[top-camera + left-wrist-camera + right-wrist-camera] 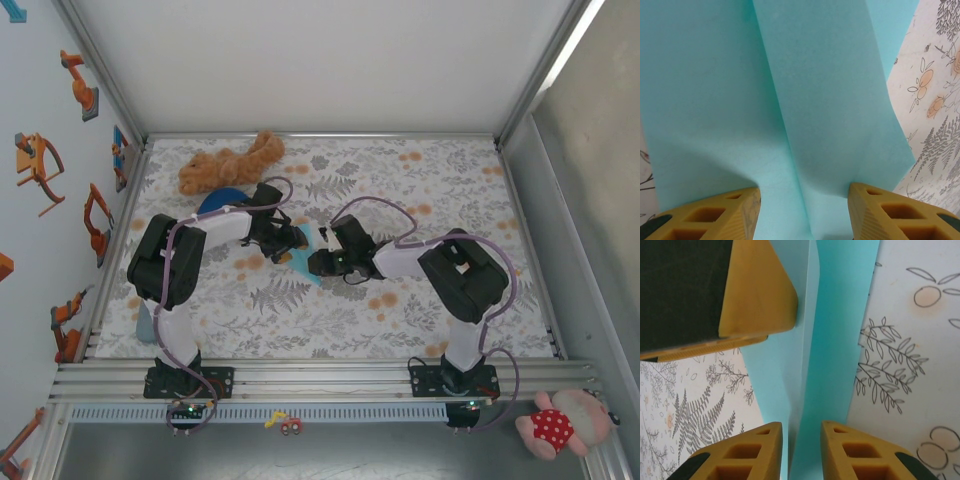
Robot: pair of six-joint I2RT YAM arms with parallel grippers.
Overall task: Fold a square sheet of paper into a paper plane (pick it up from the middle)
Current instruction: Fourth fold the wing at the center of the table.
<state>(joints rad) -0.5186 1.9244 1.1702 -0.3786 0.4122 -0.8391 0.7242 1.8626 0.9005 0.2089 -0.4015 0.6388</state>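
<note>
Paper (303,262) partly folded, lengthwise crease, mid-table, near plush toy (228,163). Left gripper (804,200) jaws wide, straddling paper ridge, likely steadying. Right gripper (801,437) jaws narrow around crease, contact unclear; probably pinching to sharpen fold. Second folding step, judged.

i see the table (420,300) covered by a pale cloth printed with grey ferns and orange blossoms, framed by metal rails. at the far left edge a tan plush toy (228,163) lies on it, and just in front of that a dark blue dome-shaped object (218,200) rests on the cloth. near the middle the light cyan-blue paper (303,262) reaches down to the cloth, its folded layers showing a lengthwise crease in my wrist views (790,125) (825,365)
</note>
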